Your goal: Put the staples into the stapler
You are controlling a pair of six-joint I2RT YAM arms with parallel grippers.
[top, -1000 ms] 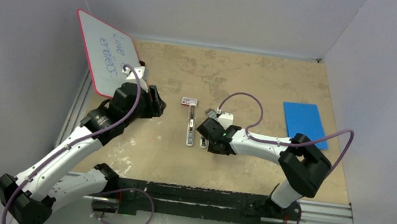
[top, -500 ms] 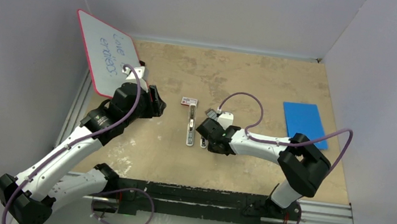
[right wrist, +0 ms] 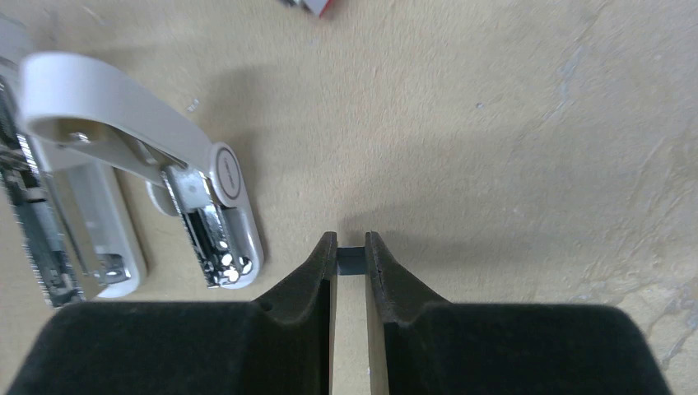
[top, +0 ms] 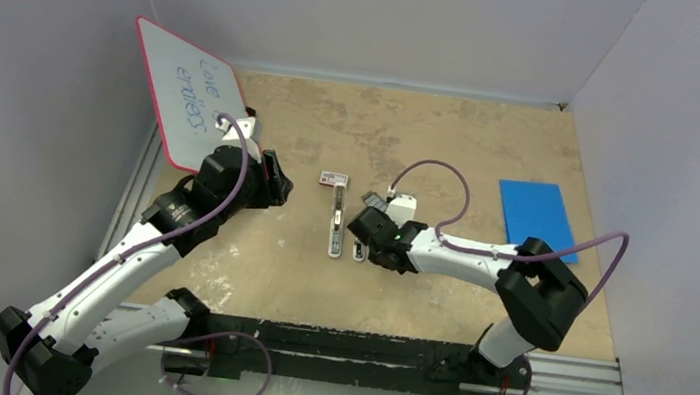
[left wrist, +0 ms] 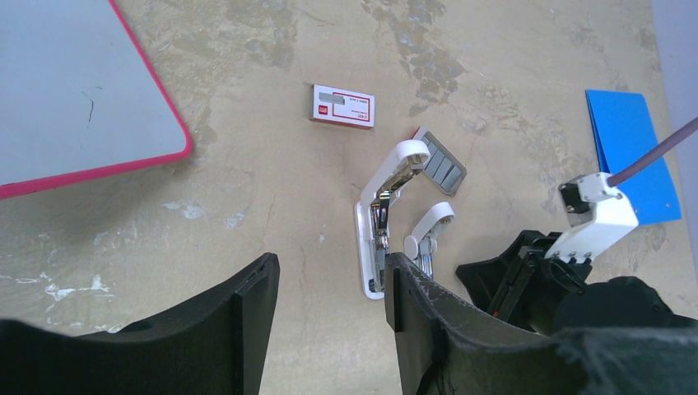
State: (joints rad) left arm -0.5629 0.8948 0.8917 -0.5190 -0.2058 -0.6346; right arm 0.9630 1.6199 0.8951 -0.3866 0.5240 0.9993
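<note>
**Right wrist view.** The stapler (right wrist: 107, 111) is cut by the left edge. Only a blurred corner of the grey staple pack enters at the top. Between the nearly meeting fingertips of the right gripper (right wrist: 351, 245) lies a dark sliver, too small to identify.

**Left wrist view.** The whiteboard (left wrist: 74, 90) runs off the top and left edges. The left gripper (left wrist: 329, 271) is cut by the bottom edge. The box's print is too small to read.

**Top view.** The blue handwriting (top: 196, 88) on the whiteboard is too small to read in full. The right arm (top: 465, 257) hides part of the near edge of the blue sheet (top: 534, 212).
</note>
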